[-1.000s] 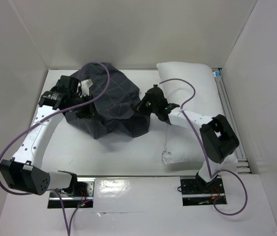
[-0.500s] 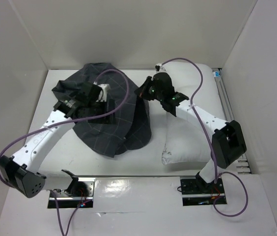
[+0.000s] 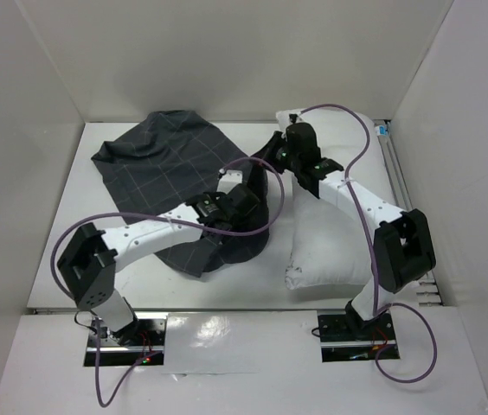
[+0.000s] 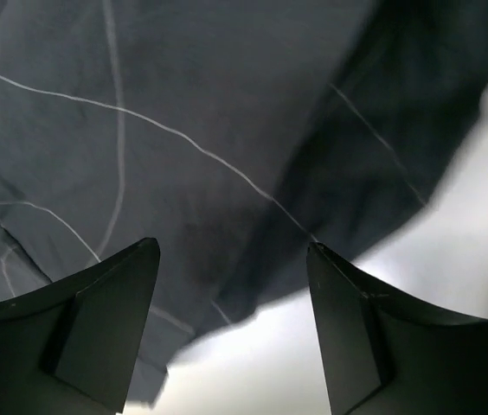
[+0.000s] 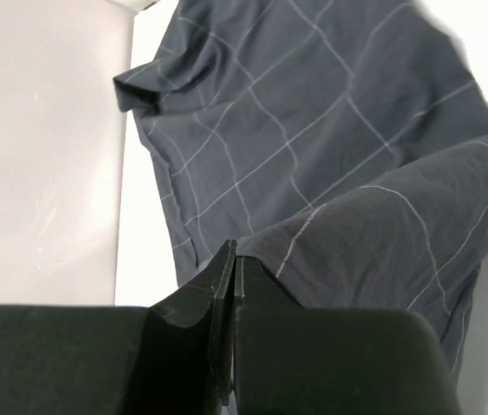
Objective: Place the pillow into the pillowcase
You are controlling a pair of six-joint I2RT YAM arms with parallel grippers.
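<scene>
- Over on the left half of the worktop [image 3: 227,290], the pillowcase [image 3: 162,169] now lies far flatter than a second ago, when it was bunched in a heap
- My left hand [image 3: 234,207] has let go of the far-left edge it was clamping and swung across to the case's near-right part; its wrist view shows the jaws spread wide, with only dark gridded cloth below and nothing between them
- My right hand [image 3: 281,152] has moved toward the far side, up by the far-left corner of the pillow [image 3: 326,246]; it is clenched tight, and from its wrist view I judge a fold of the pillowcase is pinched at the tips
- That pillow lies on the right, wholly outside the case and just beside its right edge
- I read this as a regrasp: only one hand has the cloth, so the mouth is not yet held open and insertion has not begun
- Left arm is stretched low to the right, forearm across the cloth; right arm reaches out over the pillow
</scene>
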